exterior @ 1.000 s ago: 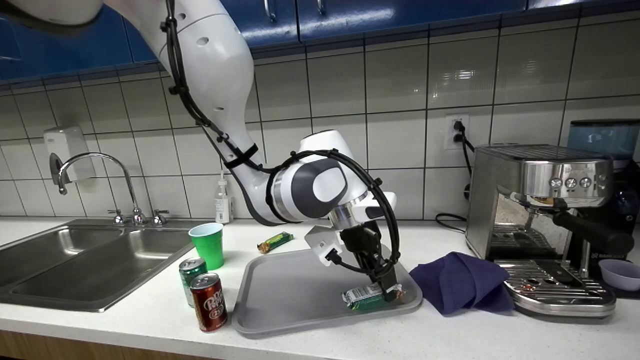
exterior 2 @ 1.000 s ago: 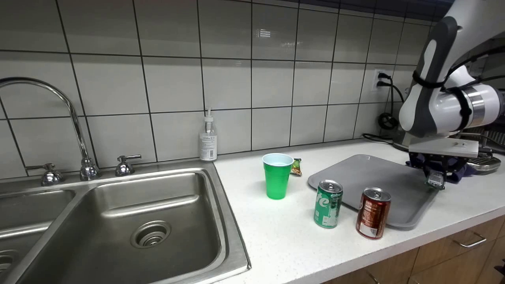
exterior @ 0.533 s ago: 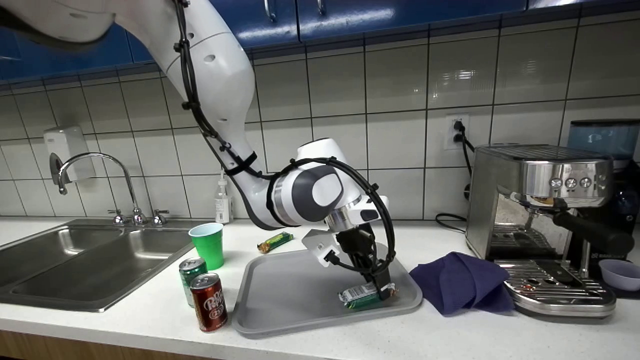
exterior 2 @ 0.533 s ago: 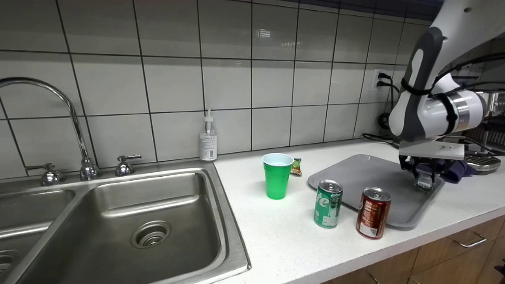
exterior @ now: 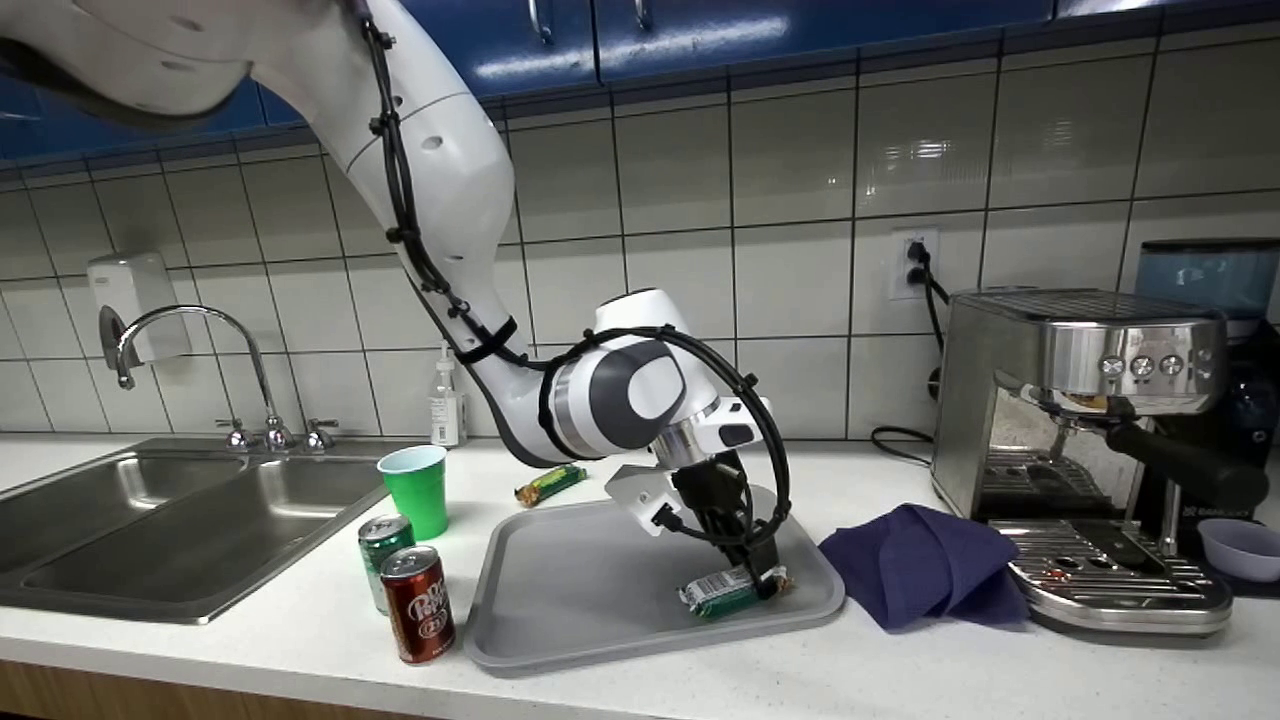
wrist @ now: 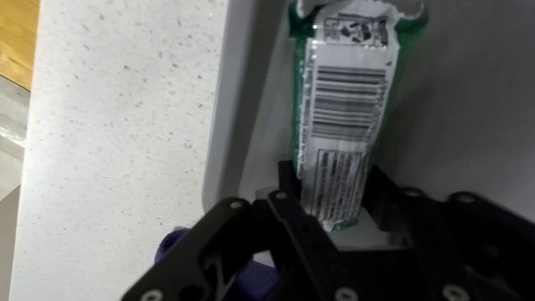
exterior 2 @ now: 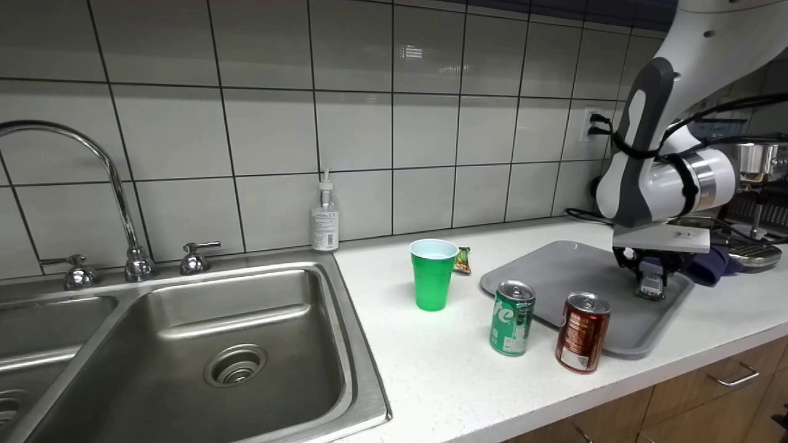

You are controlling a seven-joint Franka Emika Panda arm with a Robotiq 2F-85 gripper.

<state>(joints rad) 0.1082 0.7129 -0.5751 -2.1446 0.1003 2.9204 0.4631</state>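
A green-wrapped snack bar with a white barcode label shows in both exterior views [exterior: 718,593] [exterior 2: 651,287] and in the wrist view [wrist: 347,100]. My gripper [wrist: 330,182] is starting to open around one end of it, with a black finger against each long side. In an exterior view the gripper [exterior: 765,580] points down over the right part of the grey tray [exterior: 590,575]. The bar is low over the tray, inside its rim; whether it touches the tray I cannot tell. The tray also shows in the wrist view [wrist: 468,104].
A dark purple cloth [exterior: 925,565] lies right of the tray, beside an espresso machine [exterior: 1080,400]. A green can [exterior 2: 512,320], a red-brown can [exterior 2: 583,335] and a green cup [exterior 2: 433,280] stand left of the tray. Another wrapped bar [exterior: 551,485] lies behind it. A sink [exterior: 200,520] is further left.
The gripper and the bar between its fingers have moved a little to the left and lower over the tray. The arm's upper links have shifted. The other objects have not moved.
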